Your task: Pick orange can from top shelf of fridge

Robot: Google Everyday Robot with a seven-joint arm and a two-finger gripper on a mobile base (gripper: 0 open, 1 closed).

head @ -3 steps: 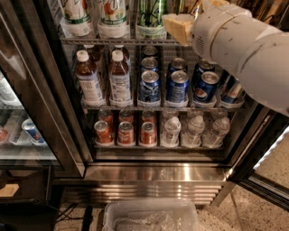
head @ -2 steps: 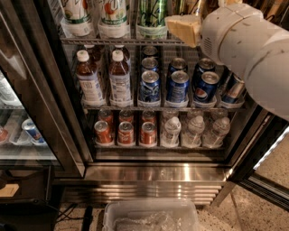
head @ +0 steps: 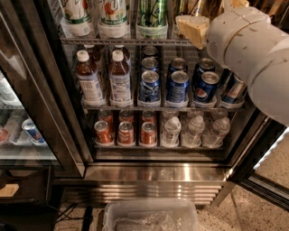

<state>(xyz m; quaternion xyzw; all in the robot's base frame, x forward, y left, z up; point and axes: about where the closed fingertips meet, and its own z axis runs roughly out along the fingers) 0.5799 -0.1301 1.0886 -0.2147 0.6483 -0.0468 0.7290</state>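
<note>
**Gripper (head: 192,30) poised at the rail of the top shelf (head: 113,41)**

The gripper is held just above the thin front rail, just right of the tall green can (head: 152,13). It is partly spread. The upper right is filled by the white arm (head: 253,49), while the fridge (head: 153,173) racks to the left and below are left unobstructed. The orange can (head: 197,6) is only partly seen behind the gripper, at the upper edge. Blue Pepsi cans (head: 178,85) are ranked on the middle rack and short red cans (head: 125,132) beneath. Against the earlier frame, the gripper is shifted slightly right.
</note>
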